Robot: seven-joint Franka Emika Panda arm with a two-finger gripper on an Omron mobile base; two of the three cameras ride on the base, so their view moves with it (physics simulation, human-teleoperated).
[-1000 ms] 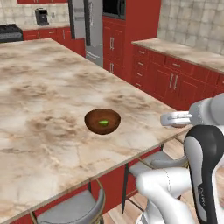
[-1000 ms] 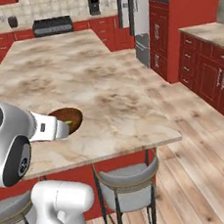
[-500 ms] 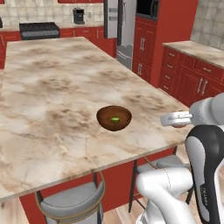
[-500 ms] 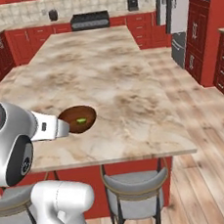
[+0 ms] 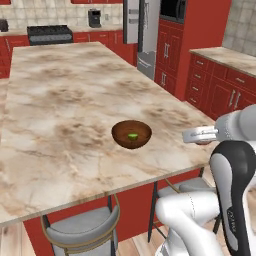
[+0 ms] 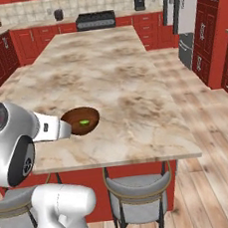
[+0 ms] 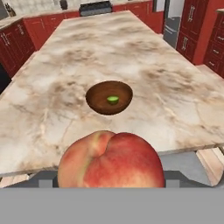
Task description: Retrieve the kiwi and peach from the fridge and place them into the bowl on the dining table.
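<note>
A round pinkish-red peach [image 7: 111, 159] sits clasped in the robot's pincer [image 7: 111, 181], short of the near edge of the beige-brown veined marble bench [image 5: 60, 100]. Ahead, the shallow dark reddish-brown wooden bowl [image 7: 109, 97] holds the small bright-green kiwi [image 7: 113, 99]. The carry calls for bringing the peach squarely over the bowl, lowering it close, then letting go beside the kiwi. Grey stools [image 6: 138, 196] tuck under the bench; red cabinets [image 5: 220, 85] and a silver-grey fridge [image 5: 142, 30] ring the room.

The pinkish-red peach [image 7: 111, 159] sits close before the hand camera; the green kiwi [image 7: 113, 99] lies inside the brown bowl [image 7: 97, 101] on the marble dining table [image 7: 166, 87].
</note>
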